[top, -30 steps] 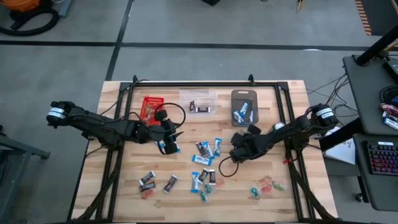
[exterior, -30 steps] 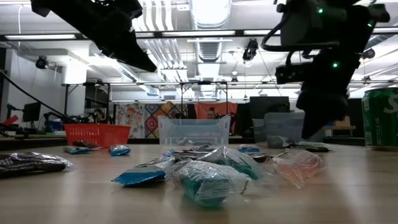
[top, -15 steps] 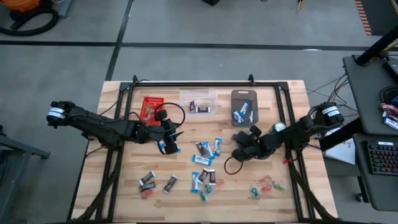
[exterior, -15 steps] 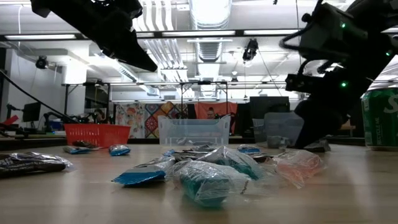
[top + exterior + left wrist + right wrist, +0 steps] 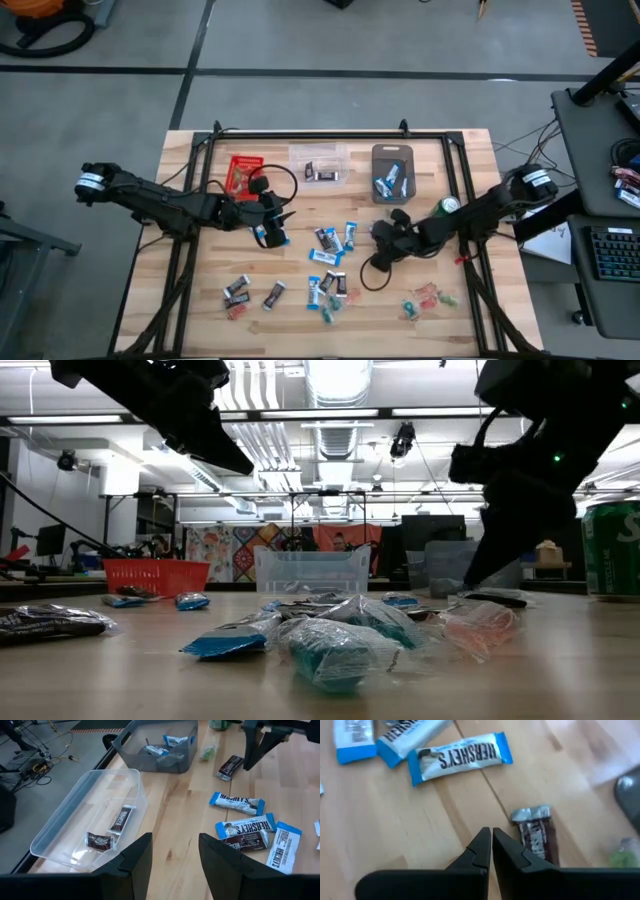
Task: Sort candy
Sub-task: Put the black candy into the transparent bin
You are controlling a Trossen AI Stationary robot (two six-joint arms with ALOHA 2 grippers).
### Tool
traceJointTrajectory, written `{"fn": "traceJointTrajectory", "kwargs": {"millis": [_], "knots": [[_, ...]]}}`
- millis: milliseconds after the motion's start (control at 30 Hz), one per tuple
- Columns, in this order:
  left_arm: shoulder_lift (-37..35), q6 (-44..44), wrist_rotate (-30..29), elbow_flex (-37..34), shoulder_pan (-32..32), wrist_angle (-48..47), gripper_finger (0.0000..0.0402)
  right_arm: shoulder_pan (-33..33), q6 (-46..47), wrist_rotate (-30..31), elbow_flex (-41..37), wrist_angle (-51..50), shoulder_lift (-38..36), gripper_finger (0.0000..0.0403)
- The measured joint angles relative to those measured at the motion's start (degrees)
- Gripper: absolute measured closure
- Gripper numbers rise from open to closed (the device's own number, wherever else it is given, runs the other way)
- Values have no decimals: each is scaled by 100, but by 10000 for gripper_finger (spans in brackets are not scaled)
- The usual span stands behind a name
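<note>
Wrapped candy lies scattered mid-table (image 5: 330, 262): blue-and-white bars (image 5: 244, 827), dark ones and small red and green sweets (image 5: 428, 297). My right gripper (image 5: 378, 236) is shut, low over the table. Its tips (image 5: 491, 836) stand just beside a dark brown candy (image 5: 536, 834) lying flat on the wood, and I cannot tell whether they touch it. A blue-and-white bar (image 5: 460, 757) lies farther off. My left gripper (image 5: 274, 226) is open and holds nothing (image 5: 175, 857). It hovers above the table left of the candy, over a blue-and-white piece (image 5: 266, 238).
Three bins stand along the far side: red (image 5: 243, 172), clear (image 5: 320, 160) with dark candies (image 5: 120, 818), and grey (image 5: 392, 170) with blue-and-white ones (image 5: 167, 745). A green can (image 5: 448, 205) stands by the right arm. A black frame (image 5: 330, 135) borders the table.
My right arm has moved its gripper level over the table, a little toward the left, next to the dark candy. The left arm has kept still.
</note>
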Motion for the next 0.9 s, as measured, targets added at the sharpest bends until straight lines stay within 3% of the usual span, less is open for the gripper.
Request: {"fn": "traceJointTrajectory", "kwargs": {"millis": [200,433,633,900], "knots": [[0,-88,33,0,0,-6,257,24,-634,-4,-240,-13,-571,382],[0,-108,35,0,0,56,257,22,-516,55,-716,-6,-1293,327],[2,-108,37,0,0,258,258,22,49,404,-1195,227,-1160,277],[4,-97,42,0,0,618,258,-45,216,314,-1280,815,-500,234]]}}
